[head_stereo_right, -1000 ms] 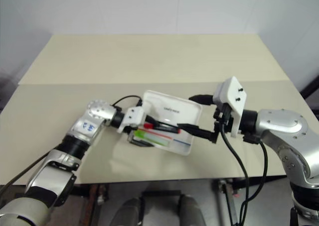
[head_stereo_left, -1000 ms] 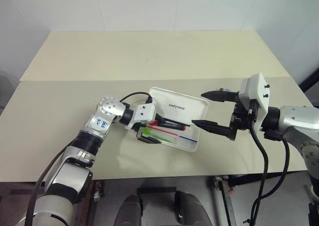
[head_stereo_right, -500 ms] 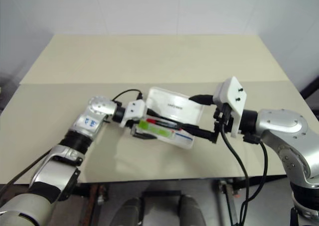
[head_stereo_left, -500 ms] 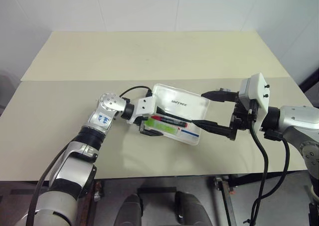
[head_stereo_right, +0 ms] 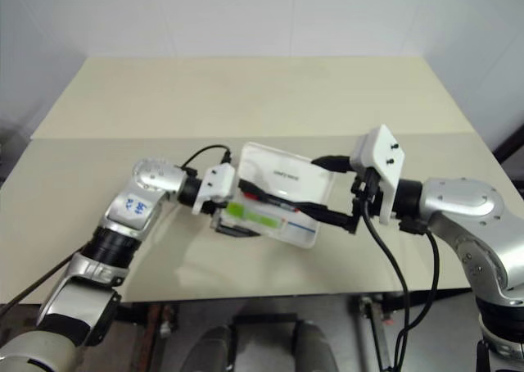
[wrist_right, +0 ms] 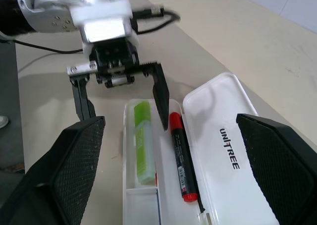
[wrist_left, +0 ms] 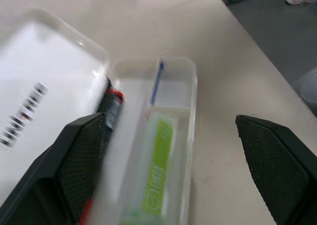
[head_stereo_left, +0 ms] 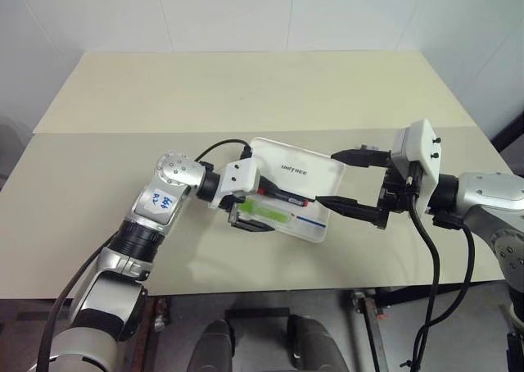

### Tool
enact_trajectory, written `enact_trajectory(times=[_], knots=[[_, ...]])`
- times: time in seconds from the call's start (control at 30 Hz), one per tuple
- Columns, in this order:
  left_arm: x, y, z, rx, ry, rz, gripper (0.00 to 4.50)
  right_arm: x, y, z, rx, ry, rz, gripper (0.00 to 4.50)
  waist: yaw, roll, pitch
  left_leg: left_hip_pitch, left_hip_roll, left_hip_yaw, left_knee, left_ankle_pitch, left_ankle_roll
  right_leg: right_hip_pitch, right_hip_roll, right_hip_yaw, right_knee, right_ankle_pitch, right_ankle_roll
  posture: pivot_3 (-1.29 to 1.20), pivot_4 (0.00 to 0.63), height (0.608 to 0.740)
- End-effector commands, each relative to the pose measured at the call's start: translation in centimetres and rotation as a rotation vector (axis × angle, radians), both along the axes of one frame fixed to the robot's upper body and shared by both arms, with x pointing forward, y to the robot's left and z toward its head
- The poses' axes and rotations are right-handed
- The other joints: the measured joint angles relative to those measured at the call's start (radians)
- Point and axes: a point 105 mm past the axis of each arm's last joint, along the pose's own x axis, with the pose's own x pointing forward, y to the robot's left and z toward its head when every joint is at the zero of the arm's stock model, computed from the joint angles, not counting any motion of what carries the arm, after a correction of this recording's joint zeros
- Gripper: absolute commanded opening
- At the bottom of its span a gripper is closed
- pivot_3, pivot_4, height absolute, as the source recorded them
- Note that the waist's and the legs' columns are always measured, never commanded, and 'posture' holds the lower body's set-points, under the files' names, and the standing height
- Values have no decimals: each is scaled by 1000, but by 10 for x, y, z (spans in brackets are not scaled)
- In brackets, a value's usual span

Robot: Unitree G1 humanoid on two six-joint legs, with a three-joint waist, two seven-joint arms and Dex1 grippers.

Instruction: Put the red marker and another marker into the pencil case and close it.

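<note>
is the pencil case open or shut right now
Open. The pencil case has its lid folded back, and the red marker and green marker lie exposed in the tray.

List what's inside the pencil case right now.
In the open case lie the green marker and the red marker, side by side, plus a blue stripe. The left end effector hovers over them, covering the markers' near ends in the head views.

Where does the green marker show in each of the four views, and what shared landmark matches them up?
Left eye view: green marker in the pencil case tray, front side.
Right eye view: same spot.
Left wrist view: lower middle.
Right wrist view: middle, beside the red marker.
Landmark: the lid's UNITREE lettering.
</note>
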Motion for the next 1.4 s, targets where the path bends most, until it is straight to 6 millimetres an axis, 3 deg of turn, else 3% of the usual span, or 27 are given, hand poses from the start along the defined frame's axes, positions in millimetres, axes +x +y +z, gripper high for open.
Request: enact_trajectory(times=[0.03,0.13,0.23,0.33,0.5,0.77,1.07,1.4], knots=[[-2,0,37,-117,-50,7,4470,5,-6,10,-22,-68,-20,4500,0,0,0,0,0,0,0,0,0,0,0,0,0,0,0,0,150,740],[-5,7,54,-213,-75,24,4470,22,-21,11,-65,-112,-109,4500,-3,0,0,0,0,0,0,0,0,0,0,0,0,1,1,0,150,740],[-5,13,60,-263,-83,60,4470,38,-35,12,-98,-143,-175,4500,-2,0,0,1,0,1,0,0,0,0,0,0,0,1,1,0,150,740],[-6,16,59,-313,-86,89,4470,61,-52,12,-155,-166,-260,4500,-5,0,0,1,0,1,-1,0,0,0,0,0,0,1,2,0,150,740],[-5,13,57,-425,-67,131,4470,116,-83,7,-247,-186,-436,4500,-6,1,0,1,0,3,0,0,0,-1,0,2,0,1,2,0,150,740],[7,6,60,-538,-101,187,4470,175,-117,1,-332,-114,-638,4500,-15,4,2,1,-1,5,-2,0,-1,-1,0,4,0,6,10,0,150,740],[25,-6,62,-466,-60,150,4470,189,-118,-8,-314,-22,-720,4500,-27,5,3,0,-1,5,-5,0,-1,-2,0,4,-2,5,11,0,150,740],[52,0,86,-321,27,118,4470,189,-105,-37,-291,58,-672,4500,-39,10,6,1,-1,5,-4,0,-2,-3,0,5,2,4,13,0,150,740]])
